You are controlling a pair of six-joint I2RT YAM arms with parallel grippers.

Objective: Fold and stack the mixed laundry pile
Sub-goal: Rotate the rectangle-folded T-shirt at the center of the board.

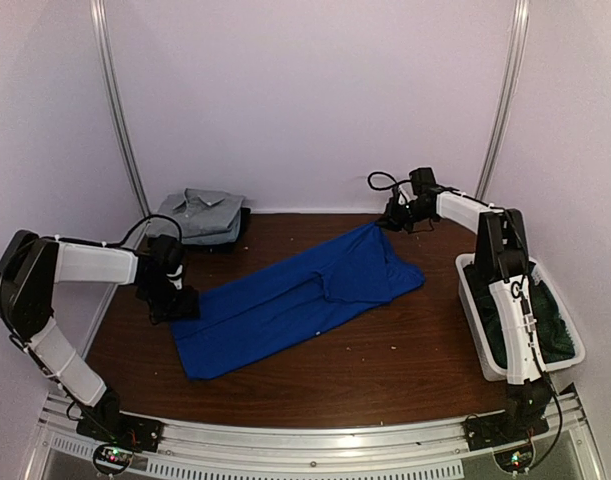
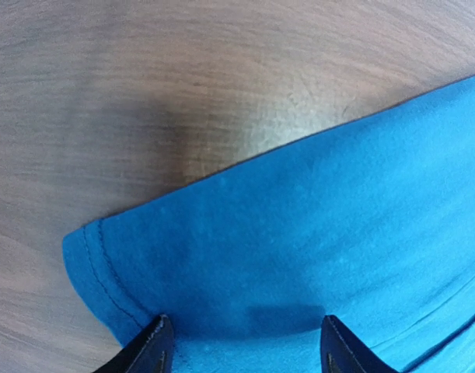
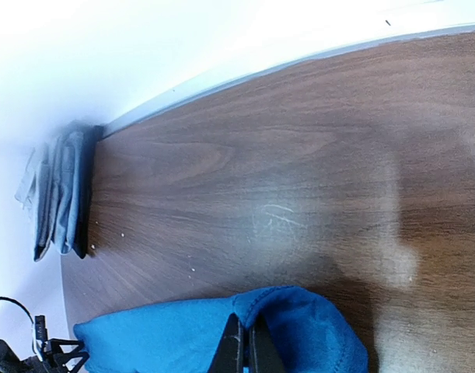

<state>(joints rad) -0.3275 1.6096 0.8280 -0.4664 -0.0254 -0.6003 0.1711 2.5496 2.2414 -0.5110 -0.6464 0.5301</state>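
Across the dark brown wooden table (image 1: pixel 385 370) a royal-blue soft cloth garment (image 1: pixel 305 295) lies spread diagonally; folded light grey garments (image 1: pixel 197 215) sit stacked far left, and a dark green-black cloth (image 1: pixel 553 325) fills the white plastic bin (image 1: pixel 471 305) at right. Light and limp, the blue piece should sag when lifted, so hems and corners suit pinching. Its far edge is clenched in the right gripper (image 3: pixel 245 346); the left gripper (image 2: pixel 245 342) hangs spread above a left-end hem corner, grasping nothing.

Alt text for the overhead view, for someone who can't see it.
A royal-blue garment lies spread on the wooden table, left end effector open at its left corner, right end effector pinching its far corner. Folded grey clothes back left, white bin right.
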